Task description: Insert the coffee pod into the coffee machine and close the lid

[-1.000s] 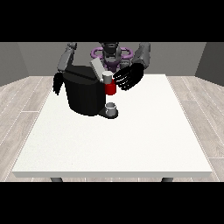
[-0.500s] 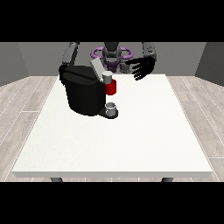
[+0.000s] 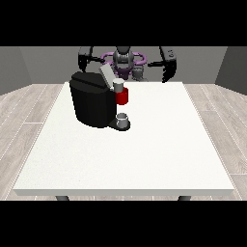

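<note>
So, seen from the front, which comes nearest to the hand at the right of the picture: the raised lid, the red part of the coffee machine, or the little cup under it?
Measured from the hand at the view's right:
1. Raised lid, tilted up at the machine's top, to the hand's left.
2. Red part, on the machine's front, lower.
3. Little cup, at the machine's base, closest to the camera.

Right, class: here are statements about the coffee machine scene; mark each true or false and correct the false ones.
1. The coffee machine stands on the white table. True.
2. The machine's lid is shut. False: it is raised.
3. A small cup sits at the machine's base. True.
4. The hand at the view's right holds the cup. False: it hangs apart, above the table's far edge.
</note>
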Controlling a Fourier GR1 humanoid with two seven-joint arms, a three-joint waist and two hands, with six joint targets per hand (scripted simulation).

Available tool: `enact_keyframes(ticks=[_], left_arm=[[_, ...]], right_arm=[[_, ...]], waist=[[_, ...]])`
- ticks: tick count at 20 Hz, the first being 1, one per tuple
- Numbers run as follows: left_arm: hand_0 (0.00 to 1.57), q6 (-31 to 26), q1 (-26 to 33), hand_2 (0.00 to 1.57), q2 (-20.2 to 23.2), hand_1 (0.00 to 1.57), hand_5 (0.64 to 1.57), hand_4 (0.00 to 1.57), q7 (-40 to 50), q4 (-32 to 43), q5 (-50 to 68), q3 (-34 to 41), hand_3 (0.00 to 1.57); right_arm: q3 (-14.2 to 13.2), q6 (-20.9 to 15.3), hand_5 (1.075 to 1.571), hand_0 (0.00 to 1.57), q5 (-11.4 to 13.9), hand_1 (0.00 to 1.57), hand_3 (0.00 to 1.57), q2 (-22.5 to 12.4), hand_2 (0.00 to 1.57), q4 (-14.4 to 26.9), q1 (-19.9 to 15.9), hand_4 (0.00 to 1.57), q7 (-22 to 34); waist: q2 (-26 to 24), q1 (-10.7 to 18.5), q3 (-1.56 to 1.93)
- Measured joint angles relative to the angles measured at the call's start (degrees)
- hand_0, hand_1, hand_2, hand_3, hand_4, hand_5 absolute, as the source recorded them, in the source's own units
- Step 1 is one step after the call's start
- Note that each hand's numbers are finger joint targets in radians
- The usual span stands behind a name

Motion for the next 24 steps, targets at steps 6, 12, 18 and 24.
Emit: enact_keyframes(ticks=[6, 12, 18, 24], left_arm=[[0.00, -1.8, 7.7, 0.00, 1.0, 0.00, 1.571, 0.32, -1.5, 0.0, 1.2, 0.6, 0.00], [0.00, -3.5, 10.5, 0.00, 0.5, 0.00, 1.571, 0.22, -2.1, -4.7, 3.1, -0.5, 0.00], [0.00, -4.2, 10.9, 0.00, -0.9, 0.00, 1.571, 0.22, -4.7, -10.1, 4.3, -2.9, 0.00], [0.00, -3.7, 10.7, 0.00, -2.4, 0.00, 1.571, 0.20, -4.5, -14.7, 6.0, -4.8, 0.00]], right_arm=[[7.5, -3.6, 1.571, 0.00, 2.0, 0.00, 0.00, 1.5, 0.00, -11.6, 1.9, 0.19, 4.9], [9.7, -7.2, 1.571, 0.00, 5.1, 0.00, 0.00, 1.3, 0.00, -22.6, 1.8, 0.47, 9.3], [10.5, -12.5, 1.571, 0.00, 6.7, 0.00, 0.00, 1.8, 0.00, -24.5, -3.1, 0.29, 12.1], [8.4, -15.6, 1.571, 0.00, 10.1, 0.00, 0.00, 1.7, 0.00, -22.3, -9.7, 0.20, 13.2]], waist=[[-4.9, -0.8, 0.04], [-2.1, 1.3, 0.08], [5.7, 5.3, 0.11], [10.9, 7.3, 0.11]])
